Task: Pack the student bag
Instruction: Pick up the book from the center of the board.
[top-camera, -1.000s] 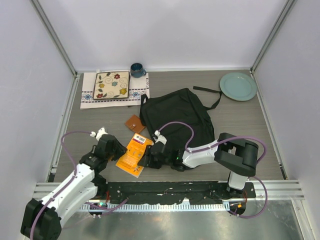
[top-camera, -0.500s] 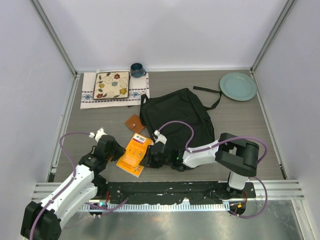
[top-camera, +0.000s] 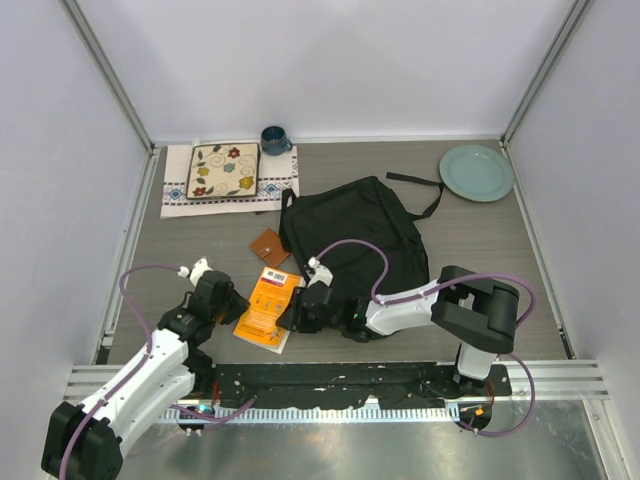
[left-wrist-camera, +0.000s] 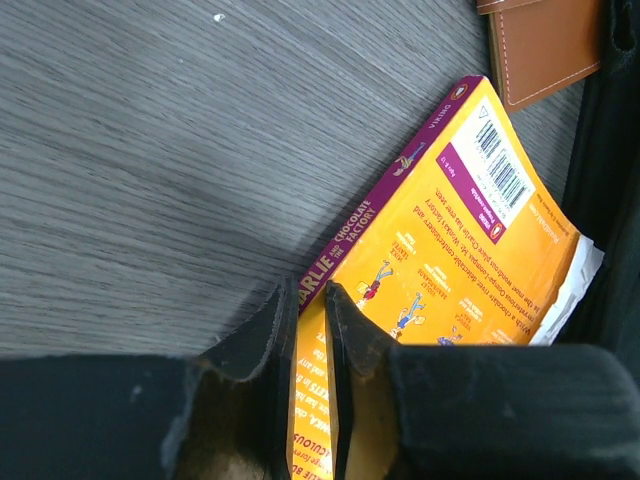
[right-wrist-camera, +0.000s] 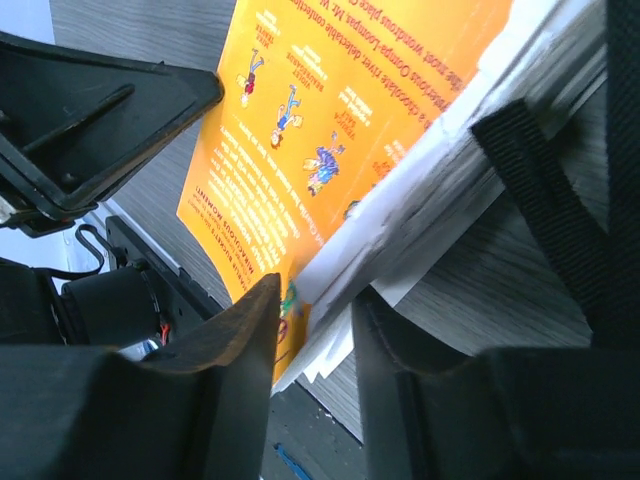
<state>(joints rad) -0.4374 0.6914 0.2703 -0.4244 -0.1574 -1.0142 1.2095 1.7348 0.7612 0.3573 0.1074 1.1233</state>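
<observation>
Black fabric is filling the centre of the top view, where the student bag (top-camera: 355, 235) is lying flat on the grey wood-grain table (top-camera: 480, 270), one long strap (top-camera: 415, 180) trailing toward the upper right. Just off the bag's lower-left edge an orange paperback (top-camera: 268, 305) is lying back cover up, barcode toward the top of the frame, and both arms are reaching in on it from opposite sides.

From the left, the left gripper (left-wrist-camera: 312, 292) is pinching the book along its purple spine. Its two fingers are drawn almost together, with only a sliver of orange cover showing between them. From the right, the right gripper (right-wrist-camera: 315, 292) is straddling the book's page edge, jaws standing moderately apart with the fanned white pages running between them. Whether they are pressing on the pages or merely sitting around them cannot be told. A black strap is crossing the table just beyond that edge in the right wrist view.

Above the paperback, a brown leather wallet (top-camera: 269, 246) is resting just beside the bag's left edge. Farther out, in the upper left, a white patterned cloth (top-camera: 280, 185) is carrying a square floral pad (top-camera: 223, 170), and a dark blue mug (top-camera: 274, 139) is standing at the cloth's far edge. In the upper right corner a pale green plate (top-camera: 476, 172) is sitting right beside the end of the bag's strap.
</observation>
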